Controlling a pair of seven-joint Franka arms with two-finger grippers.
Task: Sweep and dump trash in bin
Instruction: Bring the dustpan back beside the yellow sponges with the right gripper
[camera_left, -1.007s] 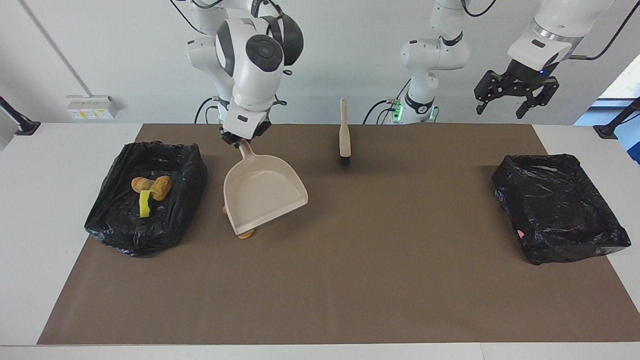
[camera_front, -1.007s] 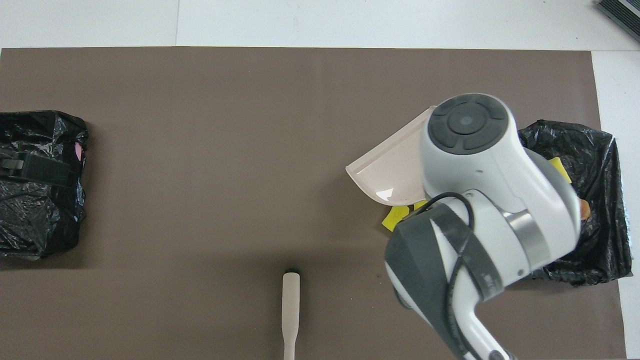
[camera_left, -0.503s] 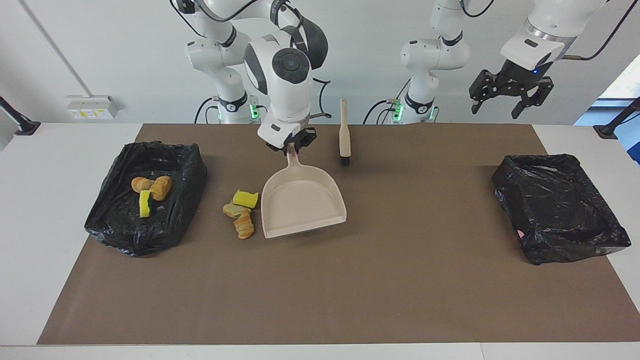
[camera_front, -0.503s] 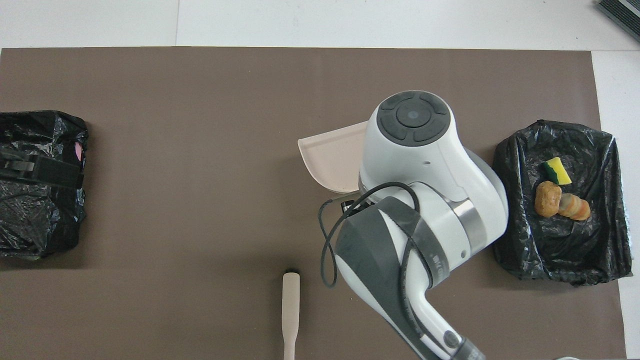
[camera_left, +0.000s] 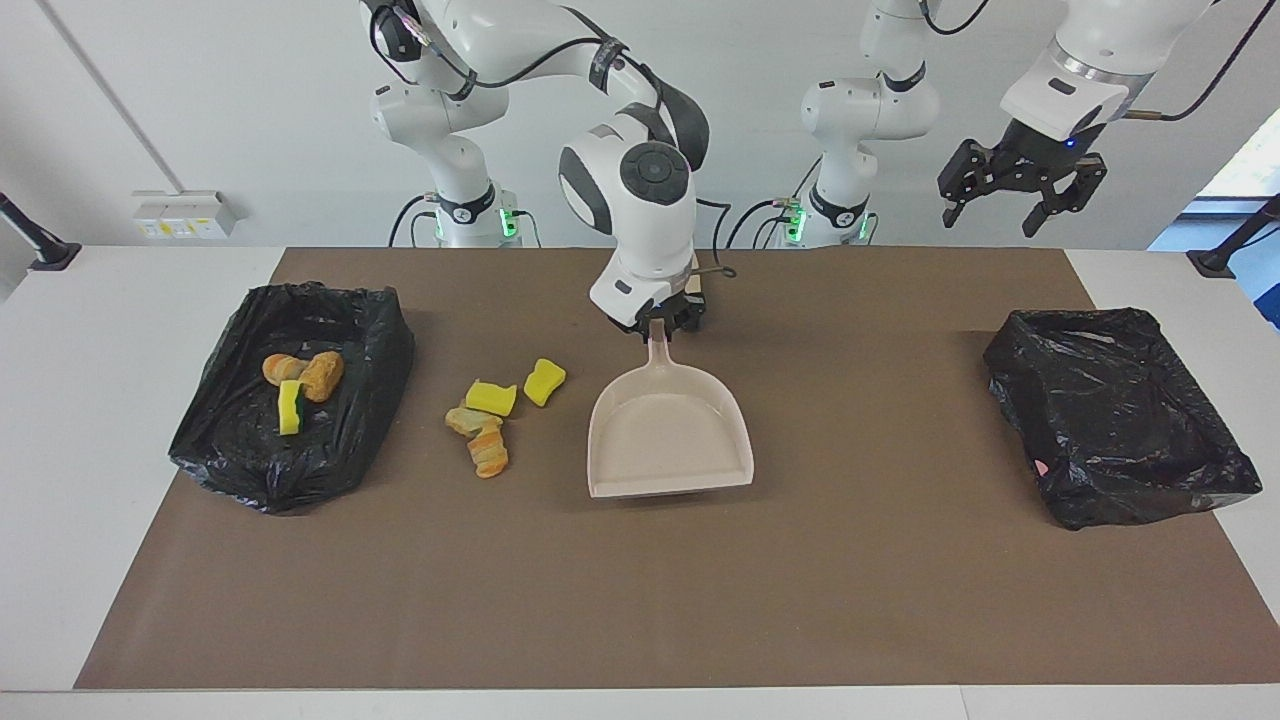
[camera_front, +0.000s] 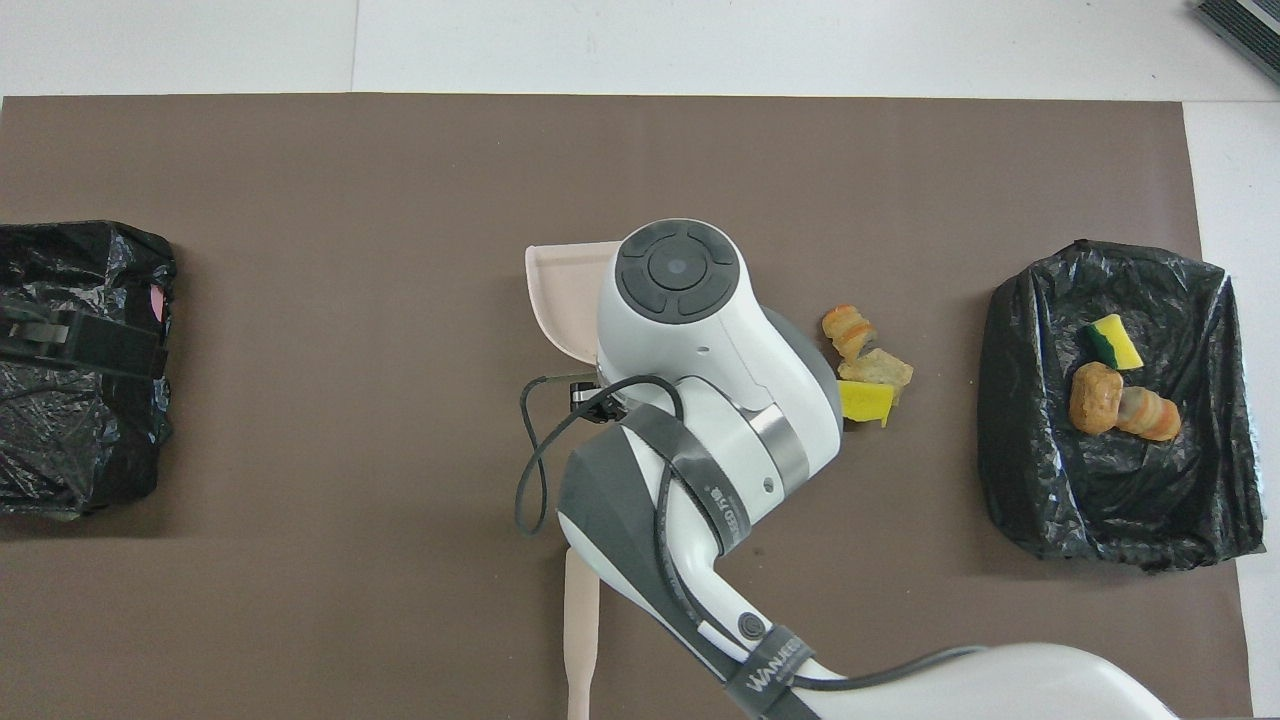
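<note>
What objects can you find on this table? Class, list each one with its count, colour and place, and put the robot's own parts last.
Trash on the mat: four, yellow and tan-orange, between dustpan and bin.
Trash in the bin: three, tan and yellow-green.
Bin: one, black, right arm's end.
Second bin: one, black, left arm's end.
Dustpan: one, beige, mid-mat.
Brush: one, beige, nearest the robots.
Right gripper: shut on the dustpan's handle.
Left gripper: open, raised, waiting.

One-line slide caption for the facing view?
Right gripper holds the empty dustpan beside four loose trash pieces; left gripper waits open.
</note>
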